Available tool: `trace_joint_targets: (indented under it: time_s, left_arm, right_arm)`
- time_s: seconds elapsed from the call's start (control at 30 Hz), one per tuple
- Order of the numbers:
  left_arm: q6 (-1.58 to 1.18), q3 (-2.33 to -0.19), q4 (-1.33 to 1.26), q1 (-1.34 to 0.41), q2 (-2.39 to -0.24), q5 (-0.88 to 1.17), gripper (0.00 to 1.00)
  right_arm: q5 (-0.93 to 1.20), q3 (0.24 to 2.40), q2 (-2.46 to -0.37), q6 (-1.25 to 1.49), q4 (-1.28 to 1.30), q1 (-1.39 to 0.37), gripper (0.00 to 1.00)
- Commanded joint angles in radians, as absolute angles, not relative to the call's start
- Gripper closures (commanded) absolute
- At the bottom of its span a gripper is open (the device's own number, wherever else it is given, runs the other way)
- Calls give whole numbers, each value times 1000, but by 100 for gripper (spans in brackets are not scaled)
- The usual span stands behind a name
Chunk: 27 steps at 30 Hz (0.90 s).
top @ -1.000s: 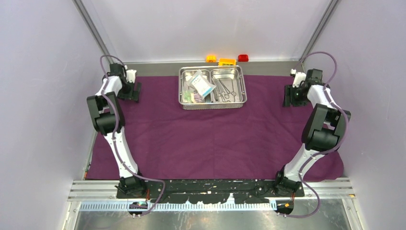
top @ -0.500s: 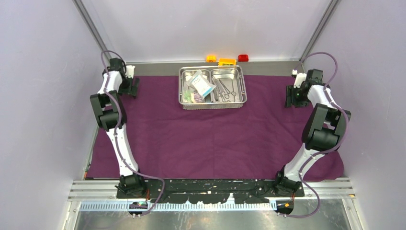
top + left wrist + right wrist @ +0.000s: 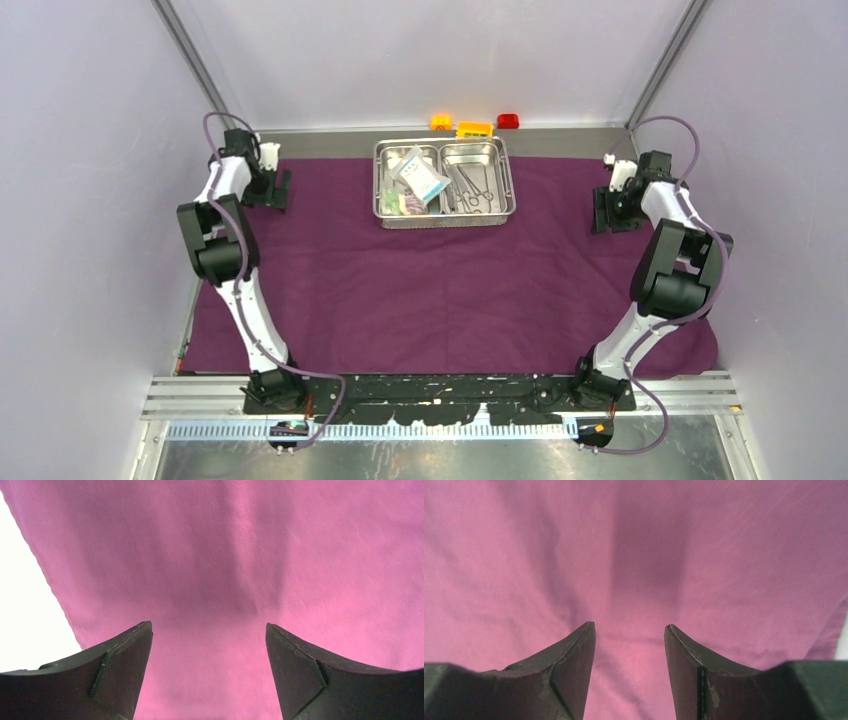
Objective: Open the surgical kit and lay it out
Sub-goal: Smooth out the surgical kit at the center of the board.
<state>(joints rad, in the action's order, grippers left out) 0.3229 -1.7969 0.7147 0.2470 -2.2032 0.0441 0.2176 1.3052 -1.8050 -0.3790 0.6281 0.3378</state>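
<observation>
The dark-purple cloth point(image 3: 450, 290) of the surgical kit lies spread flat over the table. On its far middle stands the steel tray point(image 3: 446, 223), with clear packets point(image 3: 422, 178) in the left compartment and scissors and clamps point(image 3: 474, 188) in the right. My left gripper point(image 3: 268, 189) points down at the cloth's far left corner. In the left wrist view, this gripper point(image 3: 208, 624) is open, with only cloth point(image 3: 240, 555) between the fingers. My right gripper point(image 3: 612, 212) hangs over the far right corner. It point(image 3: 630, 624) is open too, above bare cloth point(image 3: 649, 545).
Yellow point(image 3: 441, 122), orange point(image 3: 474, 129) and red point(image 3: 508, 121) toy bricks sit behind the tray on the grey strip. Enclosure walls stand close on both sides. The cloth's left edge shows in the left wrist view, with pale table point(image 3: 25, 610) beyond it.
The left wrist shifted slightly at the far left corner and its jaws spread a little wider. The right gripper edged slightly nearer along the cloth's right side. The tray stayed put.
</observation>
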Motion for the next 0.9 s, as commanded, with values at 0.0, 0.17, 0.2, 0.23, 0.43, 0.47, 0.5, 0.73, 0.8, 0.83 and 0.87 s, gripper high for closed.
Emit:
trace_joint_targets:
  time_s: [0.0, 0.17, 0.2, 0.23, 0.43, 0.47, 0.5, 0.73, 0.8, 0.83, 0.87]
  left_arm:
    - [363, -1669, 655, 254, -1922, 164, 14]
    - [437, -1399, 622, 257, -1662, 209, 13]
    - [453, -1341, 612, 256, -1616, 216, 13]
    - [468, -1259, 604, 259, -1572, 222, 13]
    - [570, -975, 603, 281, -1352, 237, 12]
    - [581, -944, 607, 290, -1328, 241, 12]
    - [593, -915, 610, 301, -1306, 244, 12]
    - [629, -825, 631, 354, -1261, 252, 12]
    - [627, -822, 628, 355, -1272, 252, 12]
    - [625, -822, 623, 357, -1282, 250, 12]
    - [623, -824, 619, 357, -1293, 248, 13]
  right_arm:
    - [299, 1219, -1643, -466, 704, 336, 42]
    - [364, 1108, -1509, -523, 756, 283, 42]
    - [368, 1085, -1485, -532, 756, 260, 42]
    - [369, 1064, -1464, -541, 754, 233, 42]
    - [377, 979, -1378, -564, 722, 8, 42]
    - [374, 967, -1372, -565, 710, -54, 42]
    - [367, 957, -1369, -563, 694, -107, 42]
    - [251, 984, -1477, -548, 611, -470, 43]
    - [221, 1005, -1534, -545, 588, -541, 44]
    - [206, 1016, -1560, -543, 578, -570, 44]
    - [198, 1023, -1584, -541, 568, -594, 45]
